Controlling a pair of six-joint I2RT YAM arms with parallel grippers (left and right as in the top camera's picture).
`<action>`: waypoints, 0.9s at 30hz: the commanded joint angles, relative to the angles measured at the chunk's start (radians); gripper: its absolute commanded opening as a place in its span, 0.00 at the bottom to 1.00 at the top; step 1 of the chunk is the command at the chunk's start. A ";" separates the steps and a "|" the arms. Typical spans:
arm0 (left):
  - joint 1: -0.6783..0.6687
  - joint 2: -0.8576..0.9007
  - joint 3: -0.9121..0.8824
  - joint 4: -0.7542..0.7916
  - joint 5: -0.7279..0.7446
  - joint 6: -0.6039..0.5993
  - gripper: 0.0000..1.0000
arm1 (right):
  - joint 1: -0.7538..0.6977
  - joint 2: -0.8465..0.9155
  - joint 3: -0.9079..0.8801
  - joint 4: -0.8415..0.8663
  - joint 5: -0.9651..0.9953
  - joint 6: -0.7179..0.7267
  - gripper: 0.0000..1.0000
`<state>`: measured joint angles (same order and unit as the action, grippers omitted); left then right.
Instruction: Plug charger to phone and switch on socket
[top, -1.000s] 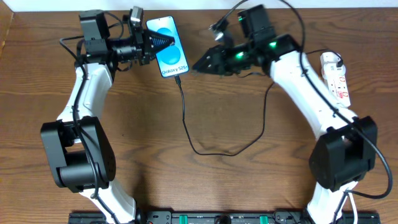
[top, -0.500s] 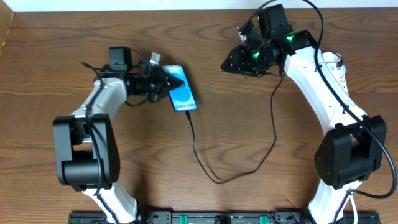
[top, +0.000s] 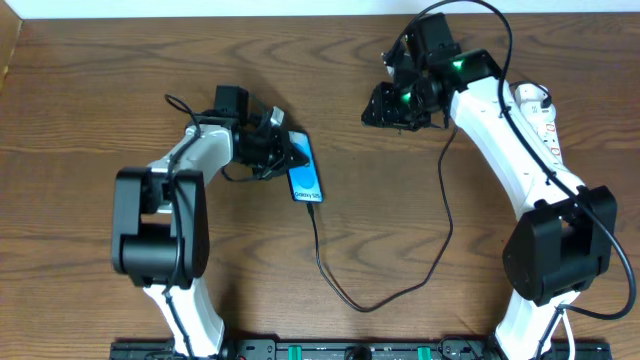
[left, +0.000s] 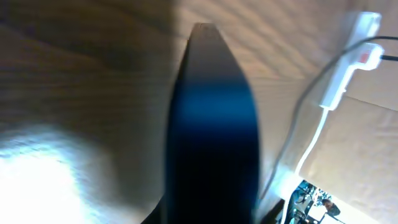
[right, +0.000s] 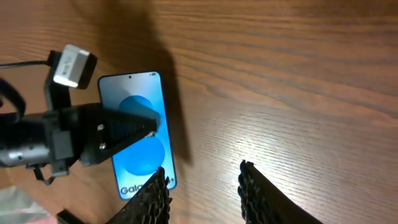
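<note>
Left pincer (top: 283, 155) clamped on the phone (top: 306, 181); right pincer (right: 202, 168) parted and empty.
The phone sits well apart from the socket (top: 541, 122), toward my left. It looks slim, stiff, glass-faced, and probably slippery and fragile, so I would pinch its long edges gently. The charger (top: 370, 303), limp and light, loops from the phone's end back toward the socket; I'd take it near a plug, not mid-cable.

charger (top: 445, 225) loop across centre, socket (top: 543, 128) far right
</note>
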<state>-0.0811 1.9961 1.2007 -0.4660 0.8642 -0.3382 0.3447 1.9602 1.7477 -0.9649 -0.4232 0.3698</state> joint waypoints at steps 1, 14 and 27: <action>0.003 0.026 0.004 0.000 0.002 0.024 0.07 | 0.011 -0.034 0.012 -0.009 0.048 -0.019 0.36; 0.003 0.027 -0.001 -0.004 -0.014 0.019 0.08 | 0.013 -0.034 0.012 -0.016 0.051 -0.020 0.36; 0.003 0.027 -0.002 -0.004 -0.047 0.011 0.16 | 0.013 -0.034 0.012 -0.024 0.051 -0.020 0.37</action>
<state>-0.0803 2.0289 1.2007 -0.4667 0.8131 -0.3386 0.3492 1.9602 1.7477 -0.9836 -0.3805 0.3695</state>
